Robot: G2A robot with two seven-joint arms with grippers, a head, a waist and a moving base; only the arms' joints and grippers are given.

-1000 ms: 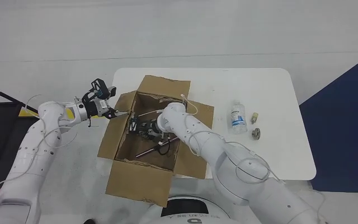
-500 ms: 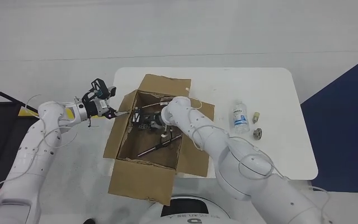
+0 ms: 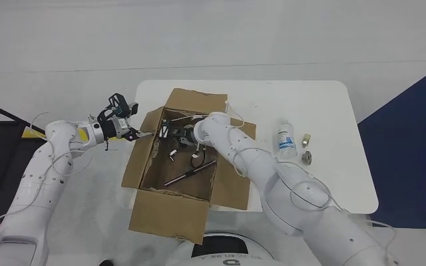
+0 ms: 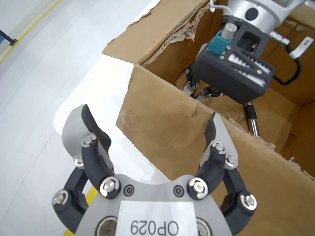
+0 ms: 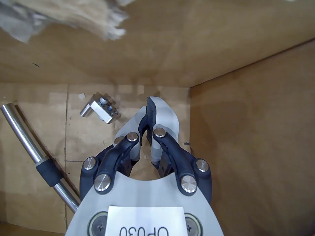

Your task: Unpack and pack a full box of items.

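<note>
White rounded table (image 3: 326, 113), pale grey floor (image 3: 200, 33); dark blue panel (image 3: 399, 166) at one side

The cardboard box (image 3: 166, 216) is plain brown. The table (image 3: 333, 173) is white. The rod (image 5: 26, 136) is shiny silver with a black band.

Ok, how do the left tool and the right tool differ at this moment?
The left tool is open; the right tool is shut, apparently empty. The left tool sits outside the cardboard box, beside its wall; the right tool is down inside it. Both have the same build.
</note>
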